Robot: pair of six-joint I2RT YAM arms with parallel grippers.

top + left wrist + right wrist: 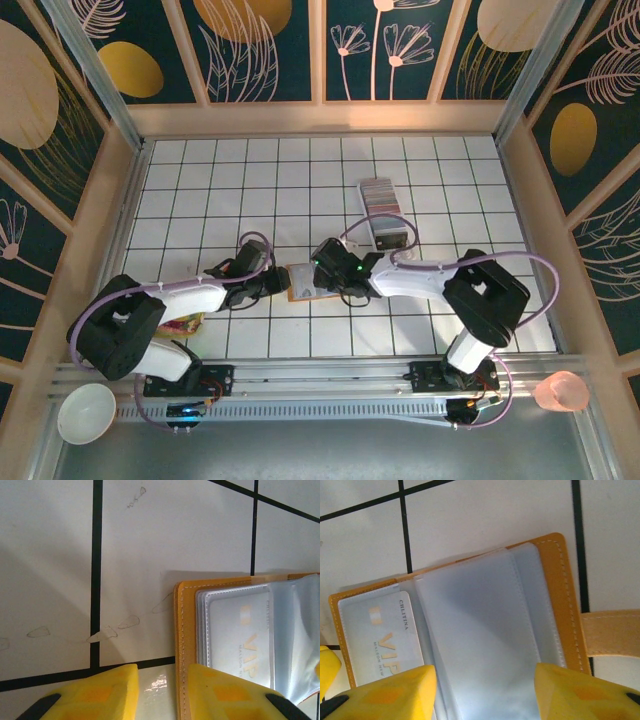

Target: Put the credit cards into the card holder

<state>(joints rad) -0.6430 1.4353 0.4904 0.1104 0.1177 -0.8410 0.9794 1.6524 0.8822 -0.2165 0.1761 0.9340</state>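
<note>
Plainly, the danger is slippage. The card holder [564, 592] lies open and flat on the tiled surface [45, 555], and its loose clear sleeves [475, 640] could buckle, or the cover could skid, if a finger drags across them. The left claw [162, 697] stands released, with one finger over the holder's orange edge and the other over bare tile. The right claw [485, 695] hangs released and empty, straddling the sleeves beside the pocketed VIP card [380, 640]. The credit cards [379, 193] sit well apart in their clear tray [393, 238], so the holder could flop shut during a fetch.
</note>
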